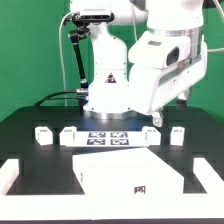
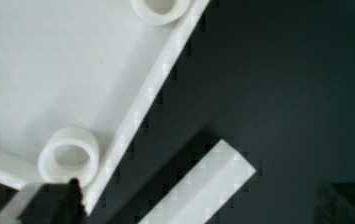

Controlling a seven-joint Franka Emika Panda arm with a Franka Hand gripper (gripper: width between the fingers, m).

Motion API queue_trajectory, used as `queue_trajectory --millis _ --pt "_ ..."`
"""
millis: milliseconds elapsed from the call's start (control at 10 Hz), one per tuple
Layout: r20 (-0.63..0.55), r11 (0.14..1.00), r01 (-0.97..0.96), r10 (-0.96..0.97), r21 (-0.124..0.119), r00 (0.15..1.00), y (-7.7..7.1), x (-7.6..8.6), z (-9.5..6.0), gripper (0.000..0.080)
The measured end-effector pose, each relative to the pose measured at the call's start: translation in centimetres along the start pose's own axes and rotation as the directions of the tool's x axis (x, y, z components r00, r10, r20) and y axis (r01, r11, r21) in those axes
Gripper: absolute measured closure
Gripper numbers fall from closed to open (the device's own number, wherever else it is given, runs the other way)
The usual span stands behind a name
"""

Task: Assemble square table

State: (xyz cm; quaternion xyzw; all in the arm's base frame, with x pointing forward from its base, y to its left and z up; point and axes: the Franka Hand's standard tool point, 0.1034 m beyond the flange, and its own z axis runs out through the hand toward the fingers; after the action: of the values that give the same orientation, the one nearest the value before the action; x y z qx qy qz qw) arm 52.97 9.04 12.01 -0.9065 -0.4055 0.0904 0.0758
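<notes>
The square table's top (image 1: 125,172) is a large white slab lying flat near the front of the black table, with a small tag on its front edge. Four short white legs stand loose in a row behind it: two on the exterior view's left (image 1: 43,134) (image 1: 69,135) and two on the right (image 1: 150,134) (image 1: 177,133). My gripper (image 1: 158,119) hangs above the right-hand legs, open and holding nothing. In the wrist view the slab (image 2: 58,80) shows two round corner sockets (image 2: 163,8) (image 2: 69,155). The gripper (image 2: 200,205) has its dark fingers (image 2: 49,200) wide apart.
The marker board (image 1: 108,138) lies between the legs, in front of the robot base. A long white rail runs along the table's front edge. A white bar (image 2: 218,185) lies on the dark surface beside the slab.
</notes>
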Motion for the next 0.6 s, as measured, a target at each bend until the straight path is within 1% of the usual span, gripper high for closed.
queue_trajectory --millis 600 --pt "0.000 1.000 -0.001 0.001 0.000 1.000 0.02 -0.03 0.03 0.0150"
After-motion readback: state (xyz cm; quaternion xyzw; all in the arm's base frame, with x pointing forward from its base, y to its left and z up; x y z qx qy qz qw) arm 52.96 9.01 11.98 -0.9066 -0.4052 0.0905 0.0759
